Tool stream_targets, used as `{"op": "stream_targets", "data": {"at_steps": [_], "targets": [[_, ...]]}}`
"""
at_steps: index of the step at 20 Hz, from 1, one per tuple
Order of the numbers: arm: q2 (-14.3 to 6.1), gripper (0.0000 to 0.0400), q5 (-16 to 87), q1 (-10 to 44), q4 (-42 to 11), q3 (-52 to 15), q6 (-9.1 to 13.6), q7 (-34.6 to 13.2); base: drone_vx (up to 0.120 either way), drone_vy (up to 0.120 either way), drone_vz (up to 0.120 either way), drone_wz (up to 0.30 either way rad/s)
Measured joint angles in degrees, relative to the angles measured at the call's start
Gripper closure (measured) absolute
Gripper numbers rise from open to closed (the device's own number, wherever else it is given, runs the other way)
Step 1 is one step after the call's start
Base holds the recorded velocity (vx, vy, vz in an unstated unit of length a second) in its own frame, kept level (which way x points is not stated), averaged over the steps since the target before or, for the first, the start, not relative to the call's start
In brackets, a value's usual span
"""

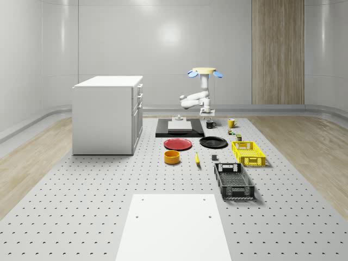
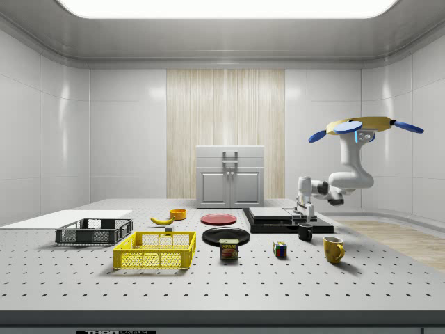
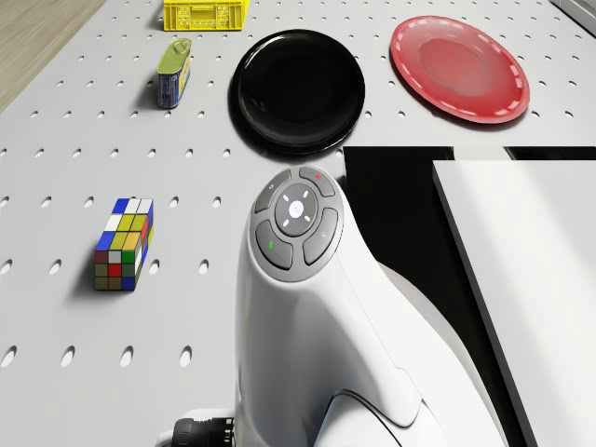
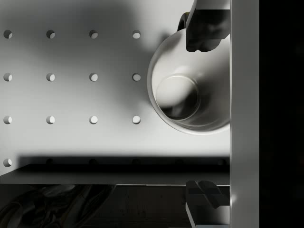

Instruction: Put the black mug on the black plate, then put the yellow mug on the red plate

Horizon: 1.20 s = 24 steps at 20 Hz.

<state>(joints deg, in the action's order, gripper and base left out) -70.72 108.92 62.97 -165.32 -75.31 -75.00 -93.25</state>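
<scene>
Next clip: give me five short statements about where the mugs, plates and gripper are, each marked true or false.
1. The black mug sits on the table, not on the black plate. True.
2. The gripper hangs above the black mug. True.
3. The yellow mug rests on the red plate. False: it stands on the table, and the red plate is bare.
4. The drone rests on the white cabinet. False: it hovers by the mugs.
5. The banana lies in the yellow crate. False: it lies on the table.
</scene>
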Motion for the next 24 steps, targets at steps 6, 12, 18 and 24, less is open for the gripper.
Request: {"op": "stream_targets", "data": {"at_steps": [6, 12, 18, 24], "targets": [[-1.87, 0.0, 1.19, 0.23, 0.49, 1.66, -2.38, -0.03, 0.0, 0.0, 0.0, 0.0], [-2.71, 0.0, 1.9, 2.73, 2.87, 2.18, -4.16, -0.36, 0.0, 0.0, 0.0, 0.0], [-3.96, 0.0, 2.95, 3.56, 4.09, 3.51, -6.18, -0.25, 0.0, 0.0, 0.0, 0.0], [-5.13, 0.0, 2.94, 3.56, 4.54, 3.82, -7.55, 0.09, 0.0, 0.0, 0.0, 0.0]]}}
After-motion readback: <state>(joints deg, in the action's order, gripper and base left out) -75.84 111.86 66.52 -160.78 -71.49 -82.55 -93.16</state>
